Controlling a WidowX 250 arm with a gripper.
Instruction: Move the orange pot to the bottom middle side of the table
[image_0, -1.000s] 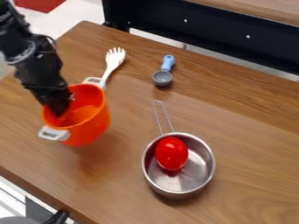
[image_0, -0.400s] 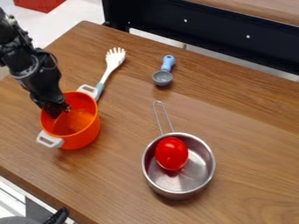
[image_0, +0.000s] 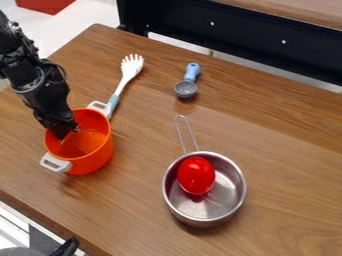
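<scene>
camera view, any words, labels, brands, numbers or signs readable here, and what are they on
None: no text can be read on the orange pot, the metal saucepan, the red rounded object, the pasta server, the scoop or the wooden table.

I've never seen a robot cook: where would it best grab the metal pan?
Probably by the thin wire handle of the metal pan, coming from above: it juts clear of the bowl, away from the red ball inside.

From where I sit at the controls, I can't read any words, labels, numbers or signs on anything in this camera view.
</scene>
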